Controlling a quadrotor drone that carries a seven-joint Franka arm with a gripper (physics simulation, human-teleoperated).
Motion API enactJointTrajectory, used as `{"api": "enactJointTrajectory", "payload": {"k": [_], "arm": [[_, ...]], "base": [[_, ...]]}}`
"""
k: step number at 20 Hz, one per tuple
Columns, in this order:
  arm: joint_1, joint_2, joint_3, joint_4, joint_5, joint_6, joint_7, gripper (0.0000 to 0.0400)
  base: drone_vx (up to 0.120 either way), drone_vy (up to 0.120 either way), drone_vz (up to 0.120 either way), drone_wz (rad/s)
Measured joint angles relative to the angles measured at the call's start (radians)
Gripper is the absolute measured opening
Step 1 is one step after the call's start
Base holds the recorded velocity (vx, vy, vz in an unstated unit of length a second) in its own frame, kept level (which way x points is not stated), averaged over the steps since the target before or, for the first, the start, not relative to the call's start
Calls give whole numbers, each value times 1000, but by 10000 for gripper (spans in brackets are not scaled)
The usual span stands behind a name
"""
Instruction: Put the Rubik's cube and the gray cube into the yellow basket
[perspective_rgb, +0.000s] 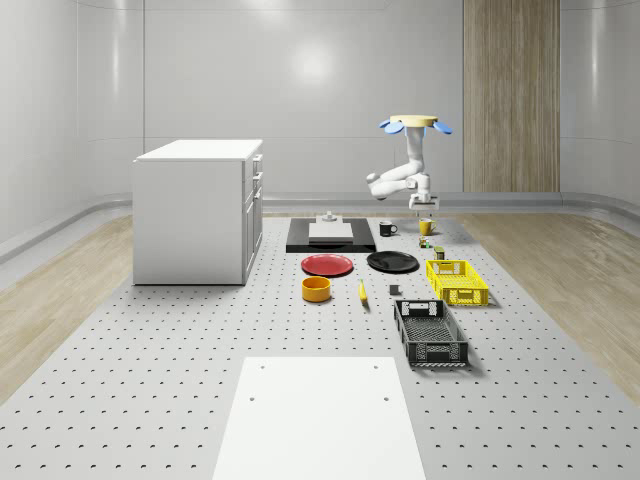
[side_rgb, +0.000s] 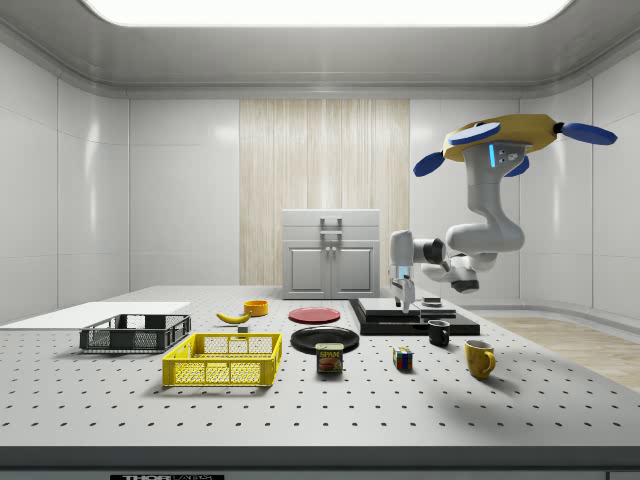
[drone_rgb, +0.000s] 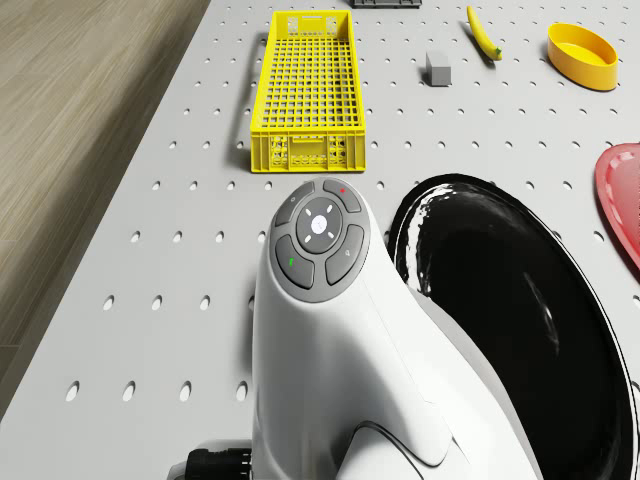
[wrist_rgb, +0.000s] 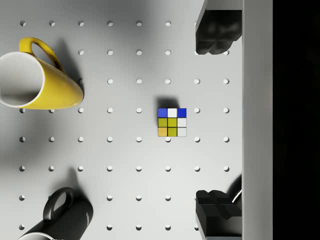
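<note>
so the drone (side_rgb: 515, 138) hovers over the table's far end, gripper (wrist_rgb: 218, 120) spread wide and well above the Rubik's cube (wrist_rgb: 172, 122) sitting off to one side of the yellow mug (wrist_rgb: 37, 80) and black mug (wrist_rgb: 62, 218); I'd center on it, then drop straight down.

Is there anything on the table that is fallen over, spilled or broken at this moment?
Nothing stands out. The Rubik's cube sits flat on the table, apart from the upright yellow mug and black mug. The yellow basket stands upright and holds nothing, with the gray cube beside it.
</note>
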Motion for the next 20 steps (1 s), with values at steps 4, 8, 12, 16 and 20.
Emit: {"api": "enactJointTrajectory", "payload": {"k": [4,8,12,16,20], "arm": [[-8,-20,7,1,11,18,7,400],[-15,-40,13,3,21,36,14,400],[-21,-59,19,4,31,53,20,400],[-27,-78,24,5,40,70,25,400],[-33,-96,29,7,49,87,30,400]], "base": [[0,0,-120,0],[0,-30,-120,0],[0,0,-120,0],[0,0,-120,0],[0,0,-120,0]]}}
